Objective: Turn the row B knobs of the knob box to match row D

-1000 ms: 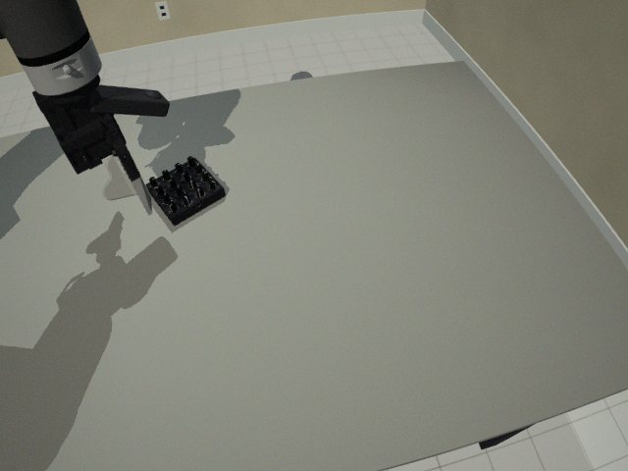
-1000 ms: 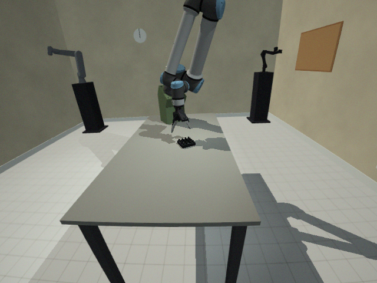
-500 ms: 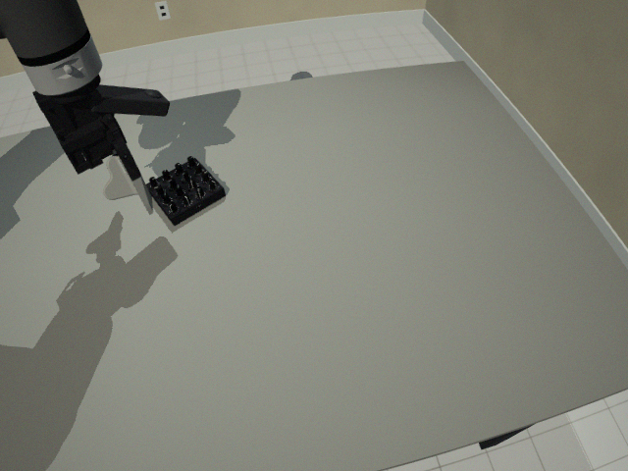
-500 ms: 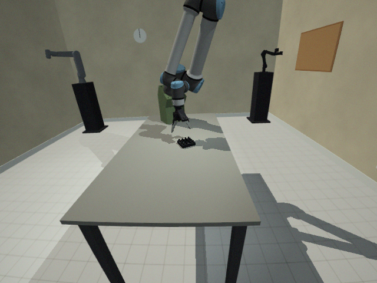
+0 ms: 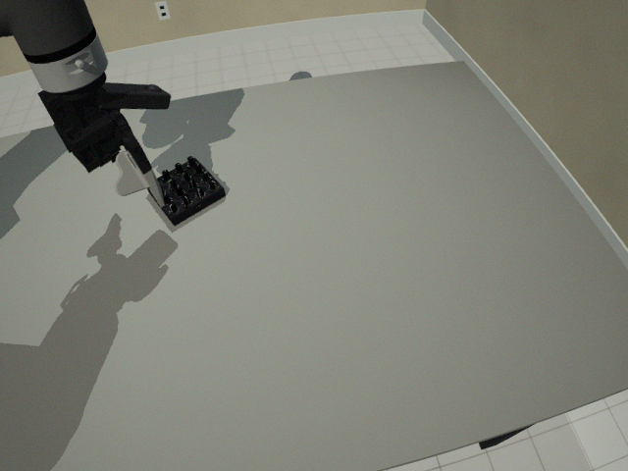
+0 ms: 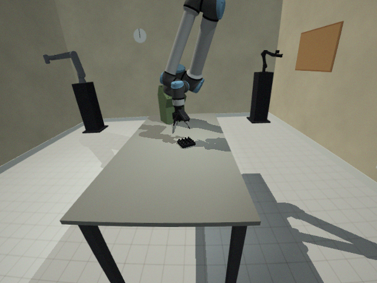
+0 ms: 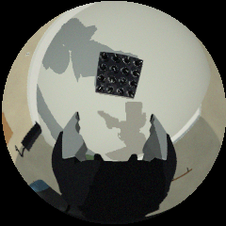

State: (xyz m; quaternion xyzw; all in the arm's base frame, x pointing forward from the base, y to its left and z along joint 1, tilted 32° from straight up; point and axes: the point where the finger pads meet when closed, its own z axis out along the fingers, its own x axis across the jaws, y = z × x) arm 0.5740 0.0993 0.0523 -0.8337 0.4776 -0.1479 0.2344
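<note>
The knob box (image 5: 189, 190) is a small black square block with a grid of black knobs. It lies flat on the grey table near its far left part. It also shows in the exterior view (image 6: 186, 142) and in the wrist view (image 7: 119, 74), slightly rotated. The knob marks are too small to read, and I cannot see the socket side. My gripper (image 5: 136, 186) hangs above the table just left of the box, clear of it. Its two pale fingers stand wide open with nothing between them. In the exterior view the gripper (image 6: 180, 125) is above and behind the box.
The grey table (image 5: 354, 243) stretches wide to the right and front. A green block (image 6: 164, 105) stands behind the table's far end. Two black pedestals with small arms (image 6: 88, 106) (image 6: 260, 95) stand on the floor at either side.
</note>
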